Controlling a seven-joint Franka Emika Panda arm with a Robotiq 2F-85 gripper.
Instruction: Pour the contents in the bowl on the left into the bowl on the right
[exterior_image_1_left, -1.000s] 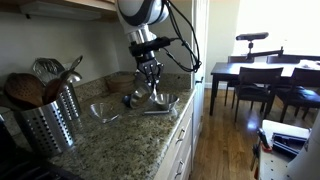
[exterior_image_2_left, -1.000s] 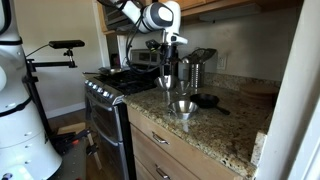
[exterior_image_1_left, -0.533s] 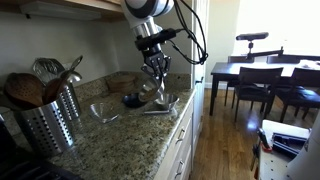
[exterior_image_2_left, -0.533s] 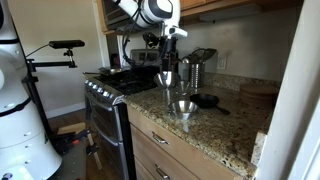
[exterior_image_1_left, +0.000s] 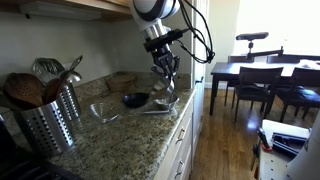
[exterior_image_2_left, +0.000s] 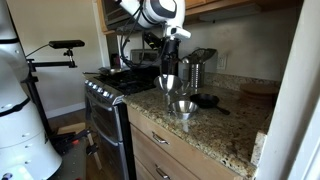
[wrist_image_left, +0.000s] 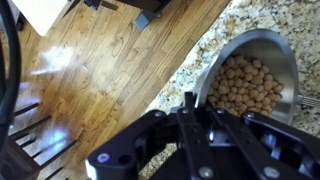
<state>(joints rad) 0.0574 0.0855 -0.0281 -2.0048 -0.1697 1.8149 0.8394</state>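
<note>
A steel bowl (wrist_image_left: 250, 80) full of small round beige pieces shows in the wrist view, near the counter's front edge. My gripper (wrist_image_left: 193, 100) is shut with its fingertips at that bowl's near rim. In an exterior view the gripper (exterior_image_1_left: 165, 80) hangs just over this bowl (exterior_image_1_left: 163, 99), far along the counter. A second, clear-looking bowl (exterior_image_1_left: 103, 112) sits nearer the utensil holder. In an exterior view the gripper (exterior_image_2_left: 168, 66) is above one steel bowl (exterior_image_2_left: 168, 83), and another steel bowl (exterior_image_2_left: 182, 107) stands in front of it.
A steel utensil holder (exterior_image_1_left: 48, 115) with spoons stands on the granite counter (exterior_image_1_left: 120, 135). A dark dish (exterior_image_1_left: 135, 99) lies between the bowls. A stove (exterior_image_2_left: 110, 85) adjoins the counter. Wood floor (wrist_image_left: 80, 90) lies below the counter edge. Dining table and chairs (exterior_image_1_left: 265, 80) stand beyond.
My gripper has moved up and further along the counter, away from the dark dish. The clear-looking bowl and the dish have not moved.
</note>
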